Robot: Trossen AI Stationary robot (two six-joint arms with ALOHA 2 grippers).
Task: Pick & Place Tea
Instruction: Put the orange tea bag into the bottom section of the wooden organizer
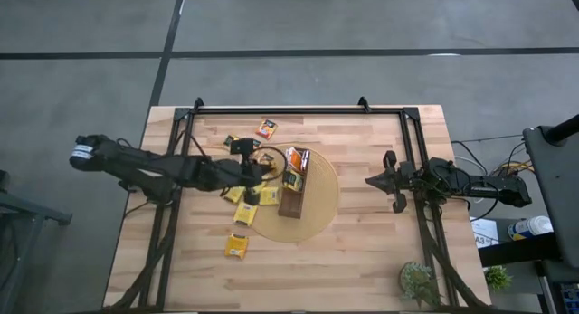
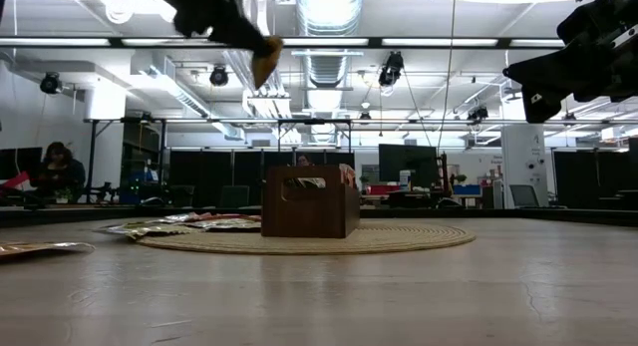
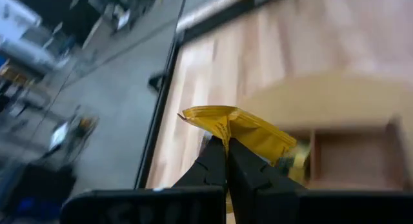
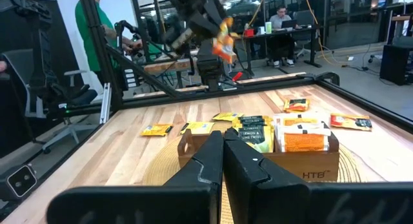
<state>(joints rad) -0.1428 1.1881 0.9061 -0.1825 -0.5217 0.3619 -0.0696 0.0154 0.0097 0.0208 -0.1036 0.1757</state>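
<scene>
My left gripper [image 3: 226, 146] is shut on a yellow tea sachet [image 3: 240, 128] and holds it high above the table, just left of the dark-brown tray [image 1: 294, 183]. In the low view the sachet [image 2: 266, 57] hangs under that gripper [image 2: 239, 27]. The tray stands on the round tan disc [image 1: 317, 210] with several sachets upright inside it [image 4: 303, 137]. More tea sachets lie flat on the table left of the tray [image 1: 244, 213], [image 1: 236, 246], [image 1: 266, 128]. My right gripper [image 1: 380, 180] waits shut at the table's right side, off the surface. My left gripper pinches the yellow sachet between its two fingertips [image 3: 216, 153], at the sachet's near edge [image 3: 226, 135]. The fingers come from the table's left, slanting down. The sachet is lifted clear, bent over the fingertips, its free end [image 2: 265, 69] hanging below them.
A black metal frame [image 1: 298, 109] runs along the table's far, left and right edges. A small green plant [image 1: 418, 282] stands at the near right corner. People [image 4: 97, 30] and desks are in the room beyond the table. Bare wood [image 1: 362, 260] lies near the front edge.
</scene>
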